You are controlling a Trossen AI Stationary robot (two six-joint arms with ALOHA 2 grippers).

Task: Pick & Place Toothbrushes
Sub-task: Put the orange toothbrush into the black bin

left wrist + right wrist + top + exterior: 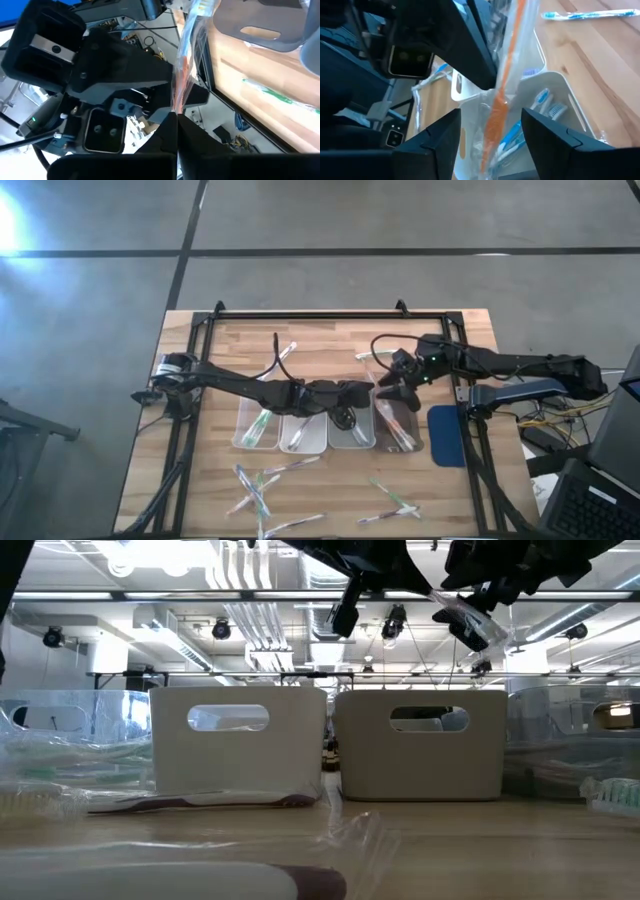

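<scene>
A toothbrush (186,60) with an orange-red handle in clear wrapping is held up above the clear trays (350,432). It also shows in the right wrist view (509,60) and high in the low view (462,618). My left gripper (360,394) reaches in from the table's left and is shut on it (177,127). My right gripper (392,385) faces it from the right, open (491,117), one finger on either side of the toothbrush without touching. Other toothbrushes lie in the trays and loose on the table. My left gripper pinches the wrapped orange-red toothbrush between its two shut fingertips, at a spot on the handle (176,107). The toothbrush runs on away from the fingers, roughly in line with them. It is lifted clear, above the rightmost trays (398,425).
Several clear trays stand in a row mid-table, the rightmost (555,95) holding orange-red brushes. Loose toothbrushes lie near the near edge (262,485) (395,500) and toward the far edge (282,358). A blue pad (447,435) sits right of the trays. A black frame (320,315) rims the table.
</scene>
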